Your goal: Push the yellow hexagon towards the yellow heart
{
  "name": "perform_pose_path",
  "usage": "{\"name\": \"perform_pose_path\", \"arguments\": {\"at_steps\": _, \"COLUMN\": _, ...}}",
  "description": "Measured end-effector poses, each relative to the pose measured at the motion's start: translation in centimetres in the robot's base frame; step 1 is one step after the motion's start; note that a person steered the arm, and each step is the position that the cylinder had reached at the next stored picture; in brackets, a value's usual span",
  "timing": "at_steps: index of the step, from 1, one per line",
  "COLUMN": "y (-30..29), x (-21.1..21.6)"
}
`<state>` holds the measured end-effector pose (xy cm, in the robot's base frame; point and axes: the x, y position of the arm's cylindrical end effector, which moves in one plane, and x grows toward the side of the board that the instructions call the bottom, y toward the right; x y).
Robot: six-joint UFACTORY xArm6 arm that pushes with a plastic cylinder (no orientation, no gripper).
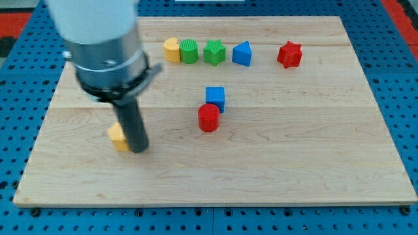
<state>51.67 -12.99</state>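
The yellow hexagon (118, 137) lies at the board's lower left, partly hidden by my rod. My tip (138, 149) rests on the board touching the hexagon's right side. The yellow heart (172, 49) lies near the view's top, at the left end of a row of blocks, well above and right of the hexagon.
Right of the heart in the row stand a green cylinder (189, 51), a green star (213, 52) and a blue triangle (242, 53); a red star (289, 55) lies further right. A blue cube (215, 98) and a red cylinder (208, 118) sit mid-board. The wooden board (313, 163) lies on a blue pegboard.
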Motion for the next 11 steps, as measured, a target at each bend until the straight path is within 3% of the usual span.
{"name": "perform_pose_path", "arguments": {"at_steps": 1, "y": -4.8, "x": -3.6}}
{"name": "perform_pose_path", "arguments": {"at_steps": 2, "y": -4.9, "x": 0.2}}
{"name": "perform_pose_path", "arguments": {"at_steps": 3, "y": -8.1, "x": 1.2}}
{"name": "perform_pose_path", "arguments": {"at_steps": 5, "y": -7.9, "x": -10.2}}
{"name": "perform_pose_path", "arguments": {"at_steps": 7, "y": -4.0, "x": -12.8}}
{"name": "perform_pose_path", "arguments": {"at_steps": 8, "y": -4.1, "x": -15.6}}
{"name": "perform_pose_path", "arguments": {"at_steps": 9, "y": -6.9, "x": -14.0}}
{"name": "perform_pose_path", "arguments": {"at_steps": 10, "y": -8.4, "x": -15.9}}
{"name": "perform_pose_path", "arguments": {"at_steps": 11, "y": -4.8, "x": -16.7}}
